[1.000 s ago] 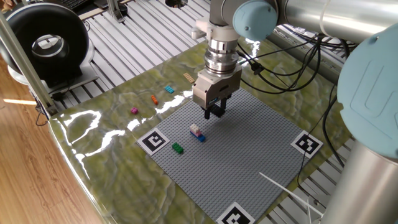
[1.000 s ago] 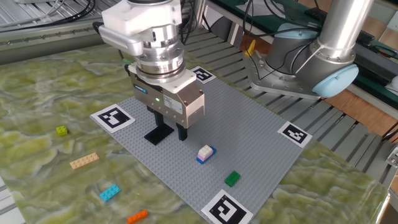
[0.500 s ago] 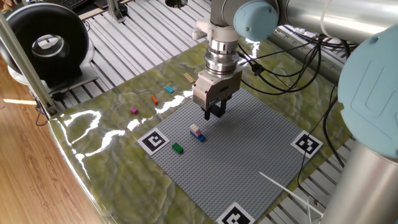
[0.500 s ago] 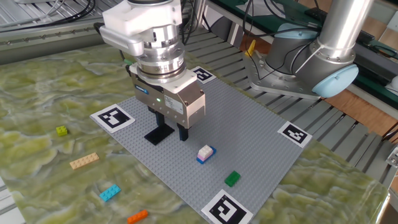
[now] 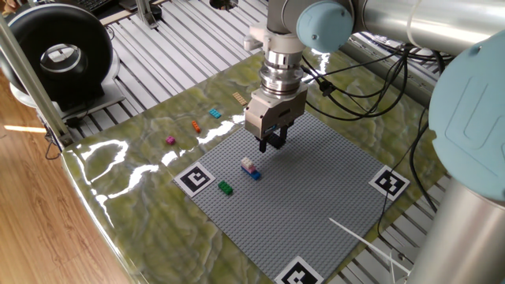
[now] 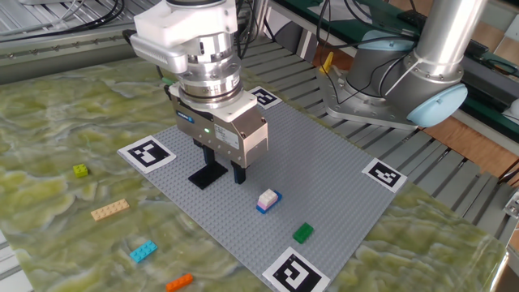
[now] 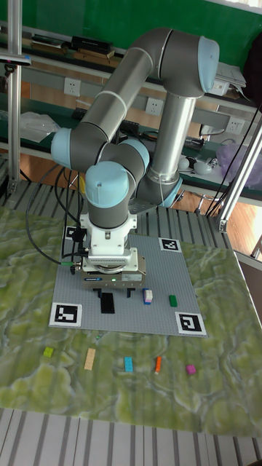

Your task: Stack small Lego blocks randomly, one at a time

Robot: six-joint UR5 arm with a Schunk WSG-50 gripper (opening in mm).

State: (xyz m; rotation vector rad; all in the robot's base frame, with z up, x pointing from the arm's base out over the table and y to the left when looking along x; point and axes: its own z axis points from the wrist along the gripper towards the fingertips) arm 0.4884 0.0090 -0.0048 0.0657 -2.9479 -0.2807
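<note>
Surface: mottled green mat (image 6: 49,122) over a slatted metal table (image 5: 150,63); a grey baseplate (image 6: 324,186) lies on the mat with marker tags (image 6: 147,152) at its corners.
Room: wood floor (image 5: 39,237) and a round black device (image 5: 59,51) beyond one table edge; shelves and a green wall (image 7: 109,18) behind the arm in the tall view.
Change: none to be seen; gripper and bricks sit as they did a second ago.
Gripper (image 6: 223,168): hangs low over the baseplate, above the dark plate; the fingers look well apart with nothing visible between them, though how far I cannot tell.
Dark plate (image 6: 207,173): flat on the baseplate, under the gripper.
Stack (image 6: 268,199): white-pink brick on a blue one, on the baseplate just beside the gripper.
Green brick (image 6: 302,233): alone on the baseplate, near the stack.
Loose bricks on the mat: yellow-green (image 6: 80,170), tan (image 6: 109,210), cyan (image 6: 143,251), orange (image 6: 179,282), and magenta (image 5: 170,140), all apart from one another.
Containers: none in view.
</note>
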